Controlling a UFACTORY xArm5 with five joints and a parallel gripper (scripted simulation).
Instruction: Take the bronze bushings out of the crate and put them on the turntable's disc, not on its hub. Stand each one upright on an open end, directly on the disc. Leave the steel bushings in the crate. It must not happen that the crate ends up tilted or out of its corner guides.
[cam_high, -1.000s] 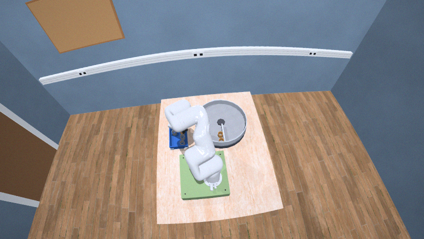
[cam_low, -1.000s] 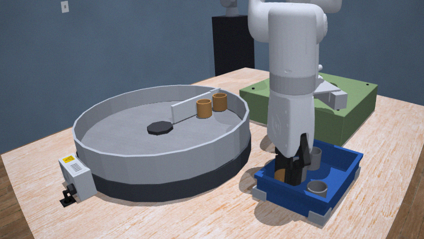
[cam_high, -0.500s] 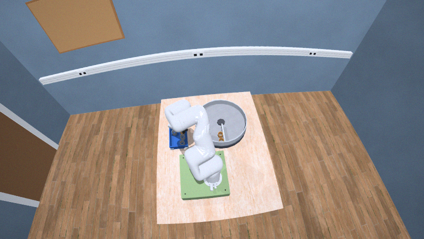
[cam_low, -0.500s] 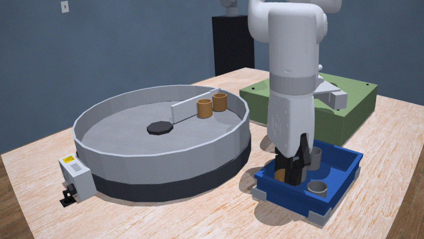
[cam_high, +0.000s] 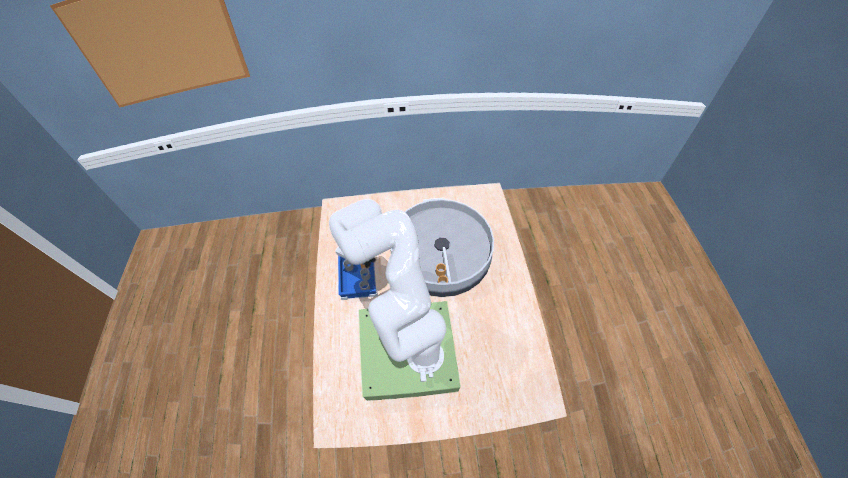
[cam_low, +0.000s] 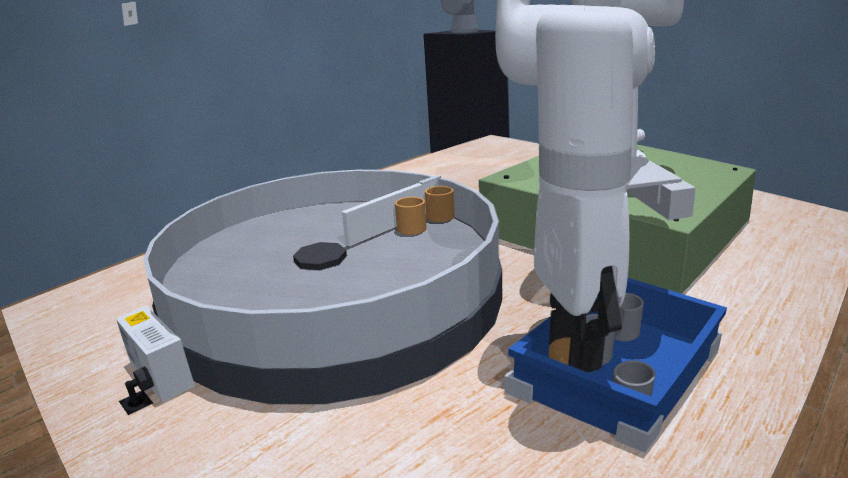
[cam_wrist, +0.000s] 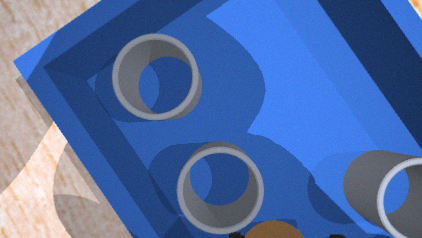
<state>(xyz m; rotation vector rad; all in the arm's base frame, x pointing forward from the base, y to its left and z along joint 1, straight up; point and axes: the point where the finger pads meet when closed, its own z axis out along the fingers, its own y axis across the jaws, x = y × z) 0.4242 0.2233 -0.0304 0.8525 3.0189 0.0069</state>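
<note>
Steel bushings (cam_high: 364, 285) (cam_low: 634, 377) (cam_wrist: 118, 75) crowd the blue crate (cam_high: 357, 295) (cam_low: 570, 400) (cam_wrist: 80, 135) — one close beside the bronze bushing (cam_low: 559, 350) (cam_wrist: 273, 230) in there. The gripper (cam_low: 573, 355) (cam_wrist: 286, 236) points down, fingers partly apart about it — whether clamped, I can't tell.

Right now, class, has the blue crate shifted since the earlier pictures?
No: the crate still sits within its grey corner guides, as before.
</note>
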